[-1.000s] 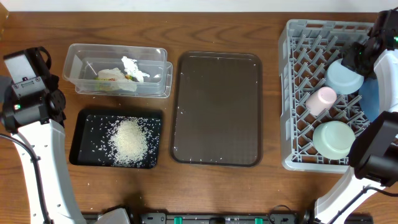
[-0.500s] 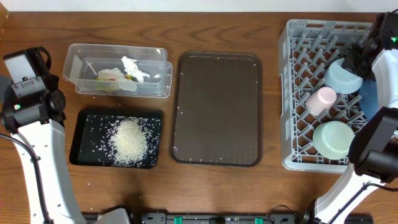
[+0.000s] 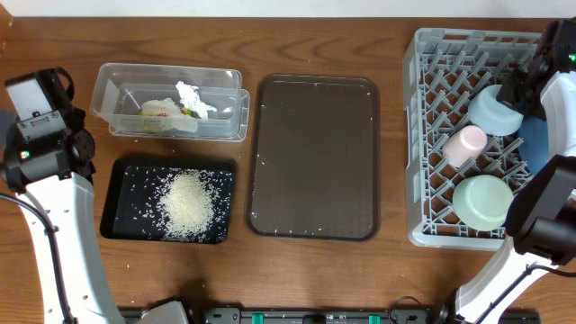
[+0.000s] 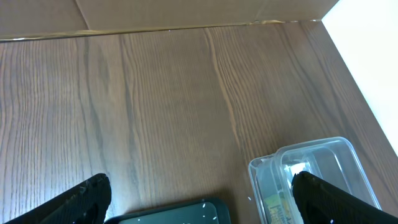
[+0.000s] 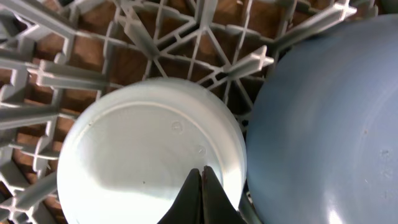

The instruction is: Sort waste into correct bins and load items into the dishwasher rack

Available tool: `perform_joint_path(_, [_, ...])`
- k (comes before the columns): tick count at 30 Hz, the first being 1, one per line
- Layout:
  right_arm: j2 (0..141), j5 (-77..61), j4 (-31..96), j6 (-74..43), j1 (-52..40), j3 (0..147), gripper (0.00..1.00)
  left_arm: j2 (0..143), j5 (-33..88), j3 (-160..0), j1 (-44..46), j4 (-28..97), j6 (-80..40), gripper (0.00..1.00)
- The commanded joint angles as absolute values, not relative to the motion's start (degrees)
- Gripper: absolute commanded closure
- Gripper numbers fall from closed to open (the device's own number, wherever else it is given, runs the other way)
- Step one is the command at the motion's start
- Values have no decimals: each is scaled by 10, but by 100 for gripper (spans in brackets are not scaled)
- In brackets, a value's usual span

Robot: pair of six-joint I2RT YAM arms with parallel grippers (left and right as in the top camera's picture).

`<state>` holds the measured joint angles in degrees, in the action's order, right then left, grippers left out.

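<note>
Wooden table (image 3: 396, 270) showed job judged near finished.
- Rice heap (image 3: 187, 205) lay in black tray (image 3: 117, 180), near left.
- Crumpled tissue (image 3: 189, 93) and snack wrapper (image 3: 162, 112) sat in clear tub (image 3: 108, 90), far left.
- Dark-brown serving tray (image 3: 315, 157), centre, carried only specks.
- Grey rack (image 3: 432, 54), right, held pale-blue bowl (image 3: 495, 115), pink cup (image 3: 463, 144), mint-green bowl (image 3: 482, 200) and blue plate (image 3: 533, 144).
- Chopstick not seen anywhere; possibly only item left.
- Left gripper (image 4: 202, 199) spread wide, empty, beside tub.
- Right gripper (image 5: 201, 186) pinched closed on nothing, over pale-blue bowl.

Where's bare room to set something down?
Brown tray nearly bare; also the table strip between it and the rack, and rack's left columns. Crowded: rack's right, with pale bowl, cup, mint bowl; tub and black tray, both filled.
</note>
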<state>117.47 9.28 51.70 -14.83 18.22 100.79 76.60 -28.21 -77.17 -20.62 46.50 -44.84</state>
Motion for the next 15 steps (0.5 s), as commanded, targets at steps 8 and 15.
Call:
perform_joint_path(8, [1171,92,539,-157,188,1014,99,767,-283,-774,-209,467,-451,5])
perform_joint_path(15, [1093,68,535,-159,188,1014,92,767,-283,-774,-209,467,-451,5])
